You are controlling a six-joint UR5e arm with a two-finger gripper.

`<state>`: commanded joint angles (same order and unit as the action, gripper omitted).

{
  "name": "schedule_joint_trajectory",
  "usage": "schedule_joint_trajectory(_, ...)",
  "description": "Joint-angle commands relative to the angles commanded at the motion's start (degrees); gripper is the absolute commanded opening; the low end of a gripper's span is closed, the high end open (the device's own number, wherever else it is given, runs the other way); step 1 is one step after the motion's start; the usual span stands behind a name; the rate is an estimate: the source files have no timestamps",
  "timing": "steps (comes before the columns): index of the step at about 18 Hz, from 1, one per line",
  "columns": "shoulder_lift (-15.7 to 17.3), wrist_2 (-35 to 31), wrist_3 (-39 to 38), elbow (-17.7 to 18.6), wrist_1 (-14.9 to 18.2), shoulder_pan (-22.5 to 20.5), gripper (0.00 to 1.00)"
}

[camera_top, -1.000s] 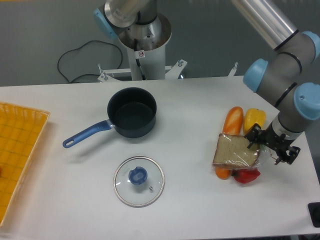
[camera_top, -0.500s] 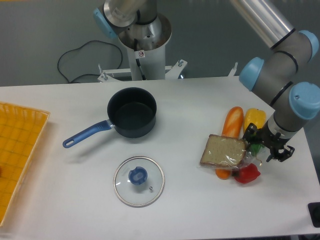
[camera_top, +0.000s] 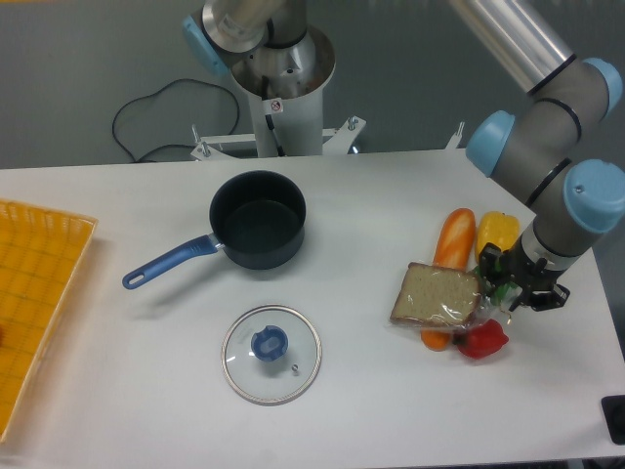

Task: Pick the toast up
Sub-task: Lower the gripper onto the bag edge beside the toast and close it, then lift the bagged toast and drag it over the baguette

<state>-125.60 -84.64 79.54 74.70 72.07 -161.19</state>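
Plastic-wrapped toast (camera_top: 437,294) lies at the right of the white counter (camera_top: 371,391), overlapping a long orange vegetable (camera_top: 454,239). Black tool (camera_top: 516,283) sits at the toast's right edge, over crinkled wrap; whether its fingers grip it cannot be told. Yellow pepper (camera_top: 498,231) lies far of the tool, red pepper (camera_top: 482,339) near. Dark saucepan (camera_top: 257,219) stands centre-left, glass lid (camera_top: 270,354) nearer, orange tray (camera_top: 34,293) far left.

hand (camera_top: 500,289) at toast's (camera_top: 437,294) right edge | toast overlaps orange baguette (camera_top: 451,252) | grip unclear
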Motion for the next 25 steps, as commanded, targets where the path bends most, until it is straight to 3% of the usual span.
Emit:
schedule_joint_trajectory(3,0.61,0.09,0.0,0.62,-0.27,0.61,0.09)
schedule_joint_trajectory(9,1.93,0.26,0.0,2.11,-0.18,0.79,0.03)
schedule_joint_trajectory(14,5.0,0.18,0.0,5.62,-0.09,0.88,0.03)
schedule_joint_trajectory(19,10.1,-0.09,-0.09,9.93,0.26,1.05,0.03)
schedule_joint_trajectory(25,12.57,-0.09,-0.09,10.73,1.84,2.37,0.03)
